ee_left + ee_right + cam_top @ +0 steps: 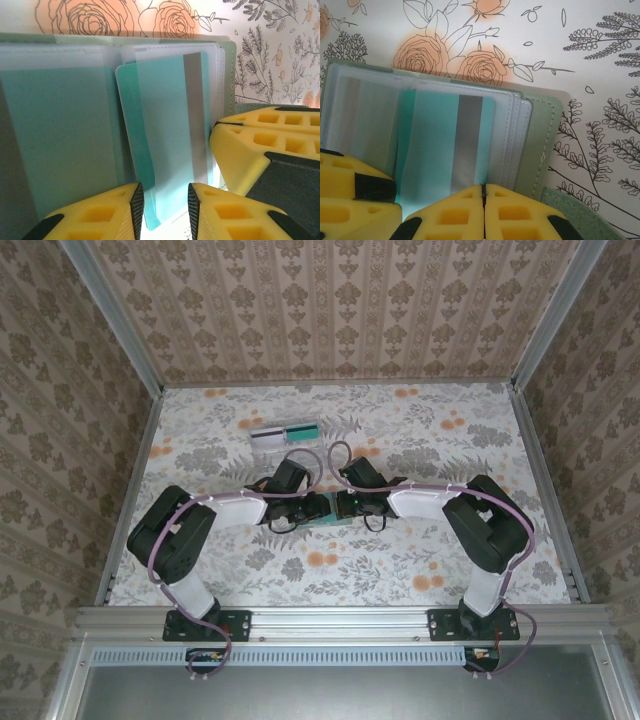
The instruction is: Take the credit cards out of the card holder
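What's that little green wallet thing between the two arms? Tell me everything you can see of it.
The card holder is a small green bifold with stitched edges, lying open on the flowered table. Inside are clear plastic sleeves. A teal card with a grey stripe sticks out tilted, its lower corner between the parted fingers of the left tool. The right tool, shut, seems to pinch the holder's near edge.

Damask-papered walls (330, 310) enclose a floral-printed table (450, 455) on three sides.
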Robot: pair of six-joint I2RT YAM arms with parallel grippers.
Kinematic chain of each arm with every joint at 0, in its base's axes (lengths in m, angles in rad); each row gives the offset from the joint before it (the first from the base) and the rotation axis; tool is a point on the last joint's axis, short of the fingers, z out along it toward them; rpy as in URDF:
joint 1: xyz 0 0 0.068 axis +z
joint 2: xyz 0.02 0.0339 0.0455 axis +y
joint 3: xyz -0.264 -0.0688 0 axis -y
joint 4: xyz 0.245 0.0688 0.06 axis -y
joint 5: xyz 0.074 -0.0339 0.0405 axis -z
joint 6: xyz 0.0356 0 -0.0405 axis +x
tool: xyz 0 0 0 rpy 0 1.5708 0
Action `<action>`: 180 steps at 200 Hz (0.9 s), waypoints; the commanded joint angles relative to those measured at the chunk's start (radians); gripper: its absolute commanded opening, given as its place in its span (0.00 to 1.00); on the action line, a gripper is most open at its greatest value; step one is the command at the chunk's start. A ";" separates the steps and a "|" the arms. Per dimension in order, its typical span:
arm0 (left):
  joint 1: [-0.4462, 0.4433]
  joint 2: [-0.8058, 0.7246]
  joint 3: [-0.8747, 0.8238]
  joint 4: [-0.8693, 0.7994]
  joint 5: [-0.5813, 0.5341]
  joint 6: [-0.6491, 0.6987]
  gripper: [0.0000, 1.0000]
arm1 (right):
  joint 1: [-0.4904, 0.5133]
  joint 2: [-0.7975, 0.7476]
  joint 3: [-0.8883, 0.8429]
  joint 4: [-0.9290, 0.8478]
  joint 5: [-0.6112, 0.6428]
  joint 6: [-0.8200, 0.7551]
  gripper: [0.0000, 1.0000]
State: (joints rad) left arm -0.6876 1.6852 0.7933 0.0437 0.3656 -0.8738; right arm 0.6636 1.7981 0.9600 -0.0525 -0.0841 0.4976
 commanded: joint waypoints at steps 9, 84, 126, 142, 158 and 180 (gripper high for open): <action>-0.005 -0.002 0.008 0.002 -0.004 -0.017 0.27 | 0.011 -0.002 -0.025 -0.024 -0.016 0.009 0.09; 0.018 -0.082 0.004 -0.066 -0.033 0.020 0.29 | 0.022 -0.054 -0.008 -0.076 0.045 -0.021 0.09; 0.066 -0.110 -0.024 -0.067 -0.018 0.042 0.29 | 0.044 -0.064 0.040 -0.126 0.073 -0.049 0.09; 0.071 -0.095 -0.035 -0.049 -0.005 0.039 0.29 | 0.048 -0.046 0.053 -0.131 0.071 -0.048 0.08; 0.068 -0.078 -0.049 -0.021 0.010 0.025 0.29 | 0.048 -0.022 0.061 -0.134 0.066 -0.046 0.08; 0.068 -0.068 -0.058 0.002 0.018 0.015 0.29 | 0.048 -0.004 0.064 -0.142 0.078 -0.040 0.07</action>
State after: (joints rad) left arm -0.6209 1.5959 0.7528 0.0116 0.3611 -0.8604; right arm 0.7074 1.7653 1.0031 -0.1501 -0.0341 0.4671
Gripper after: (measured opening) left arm 0.292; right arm 0.080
